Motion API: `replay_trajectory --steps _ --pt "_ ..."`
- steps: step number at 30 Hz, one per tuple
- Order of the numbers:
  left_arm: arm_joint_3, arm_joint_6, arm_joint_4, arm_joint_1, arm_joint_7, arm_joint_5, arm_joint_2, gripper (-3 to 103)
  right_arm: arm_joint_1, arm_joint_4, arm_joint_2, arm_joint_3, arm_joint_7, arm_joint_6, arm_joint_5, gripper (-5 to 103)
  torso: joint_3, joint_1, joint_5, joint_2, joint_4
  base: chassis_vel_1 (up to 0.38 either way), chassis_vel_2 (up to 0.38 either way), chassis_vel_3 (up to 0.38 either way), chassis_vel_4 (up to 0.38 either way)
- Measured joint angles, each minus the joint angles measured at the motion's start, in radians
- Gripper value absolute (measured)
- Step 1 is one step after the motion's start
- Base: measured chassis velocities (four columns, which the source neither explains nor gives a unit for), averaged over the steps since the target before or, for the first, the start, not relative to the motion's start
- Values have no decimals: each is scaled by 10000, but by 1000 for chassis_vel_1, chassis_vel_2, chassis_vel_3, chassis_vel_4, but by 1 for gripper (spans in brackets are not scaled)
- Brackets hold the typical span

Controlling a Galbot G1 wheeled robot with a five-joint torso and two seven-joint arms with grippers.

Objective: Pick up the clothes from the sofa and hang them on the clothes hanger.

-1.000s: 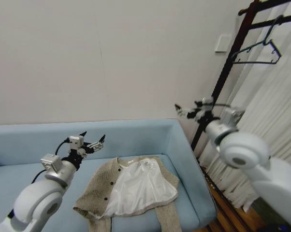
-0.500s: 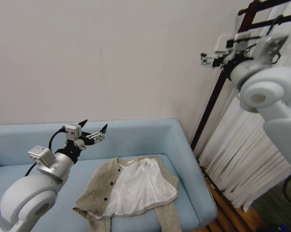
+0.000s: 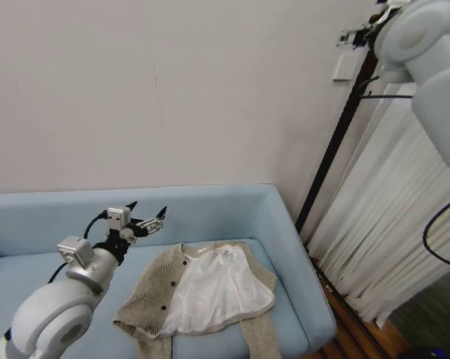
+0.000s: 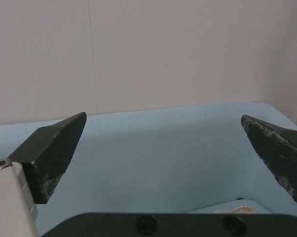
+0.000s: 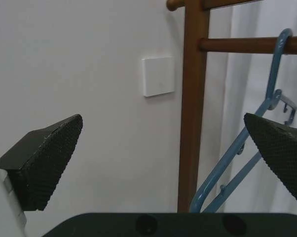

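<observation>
**Ana:** Jaws first. How are they on the left gripper (image 3: 144, 219)?

**Ben:** Wide apart, with nothing between them. From its wrist camera, the left gripper (image 4: 163, 116) has the two black tips far from each other, with the blue sofa (image 4: 178, 158) back behind them.

**Ana:** And the right gripper (image 3: 356, 35)?

**Ben:** Its jaws are wide apart too, and they hold nothing. It is up high, at 1 o'clock in the head view. In its own camera, the right gripper (image 5: 163, 118) faces the brown rack (image 5: 190, 108). A blue hanger (image 5: 273, 69) hangs on the rack's bar, near one tip but not touching it.

**Ana:** Where is the cardigan (image 3: 202, 292)?

**Ben:** It lies flat on the sofa (image 3: 210, 202) seat, spread open with the white inside showing. It is at 4 o'clock from the left gripper, near but apart. That gripper hangs above the seat, in front of the sofa back.

**Ana:** What is around the rack (image 3: 337, 142)?

**Ben:** It stands at 3 o'clock from the sofa, by a white curtain (image 3: 389, 224).
</observation>
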Motion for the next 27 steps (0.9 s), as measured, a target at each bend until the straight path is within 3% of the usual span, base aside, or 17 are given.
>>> replay_trajectory --steps 7,12,17,27 --pt "226 -77 -41 -93 -6 52 -326 100 1063 -2778 1092 -1522 988 591 515 100 1 0 1 0 0 0 0 0 0" --pt "362 -180 -43 -146 7 198 -527 100 1201 -3859 1544 -1619 1710 871 1195 100 0 0 5 0 -4 0 0 0 0" --pt "341 -262 -44 -150 21 257 -583 100 1137 -4703 1812 -1445 1466 905 1199 100 1 0 1 0 5 0 0 0 0" --pt "858 -315 10 -235 20 281 -542 100 761 -5468 1758 -1336 945 931 853 100 0 0 5 0 -2 0 0 0 0"
